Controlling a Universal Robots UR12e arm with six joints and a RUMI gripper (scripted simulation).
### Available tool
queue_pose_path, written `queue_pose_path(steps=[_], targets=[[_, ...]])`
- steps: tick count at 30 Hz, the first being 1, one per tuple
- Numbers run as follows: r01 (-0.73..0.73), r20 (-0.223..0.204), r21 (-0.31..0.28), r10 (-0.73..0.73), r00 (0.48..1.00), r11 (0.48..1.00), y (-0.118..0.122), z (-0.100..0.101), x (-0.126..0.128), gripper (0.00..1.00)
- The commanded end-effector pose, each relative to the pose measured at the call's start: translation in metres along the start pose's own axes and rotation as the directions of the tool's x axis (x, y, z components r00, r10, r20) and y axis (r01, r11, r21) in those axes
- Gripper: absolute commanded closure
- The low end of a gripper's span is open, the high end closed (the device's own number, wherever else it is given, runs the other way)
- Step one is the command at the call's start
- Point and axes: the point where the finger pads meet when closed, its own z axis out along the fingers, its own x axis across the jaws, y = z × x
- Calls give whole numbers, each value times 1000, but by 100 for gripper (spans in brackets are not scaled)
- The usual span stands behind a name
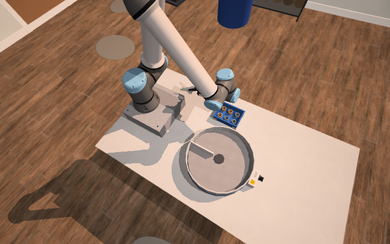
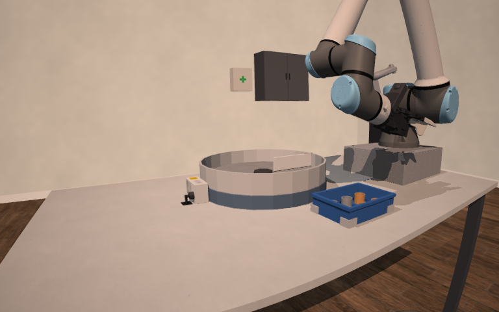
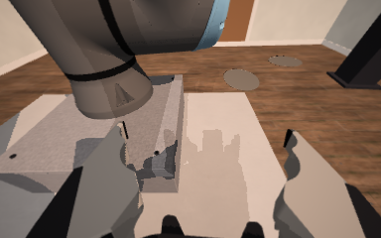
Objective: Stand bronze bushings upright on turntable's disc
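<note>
Bronze bushings (image 1: 230,112) (image 2: 359,197) in blue crate (image 1: 240,118) (image 2: 375,208), beside turntable (image 1: 252,151) (image 2: 263,184). Arm (image 1: 181,50) (image 2: 360,62) folded: elbow high, wrist bent down near crate. Claw (image 2: 423,123) (image 3: 203,126) wide open, nothing held, tilted back toward base (image 1: 160,128) (image 2: 429,164) (image 3: 39,164), above table (image 1: 296,181) (image 2: 166,247) (image 3: 212,198).
</note>
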Motion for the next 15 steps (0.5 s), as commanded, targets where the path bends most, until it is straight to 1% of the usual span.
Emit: queue_pose_path(steps=[1, 3, 4, 7, 8, 10, 12, 15], targets=[[-54, -81, -198, 38, 996, 979, 39, -33, -21, 0], [-99, -130, -300, 62, 990, 949, 58, -56, -35, 0], [-99, -130, -300, 62, 990, 949, 58, -56, -35, 0], [-186, -213, -442, 98, 972, 877, 82, -96, -62, 0], [-186, -213, -442, 98, 972, 877, 82, -96, -62, 0], [-252, -273, -525, 120, 955, 813, 94, -125, -84, 0], [-252, -273, -525, 120, 955, 813, 94, -125, -84, 0], [-356, -364, -621, 146, 920, 698, 105, -167, -120, 0]])
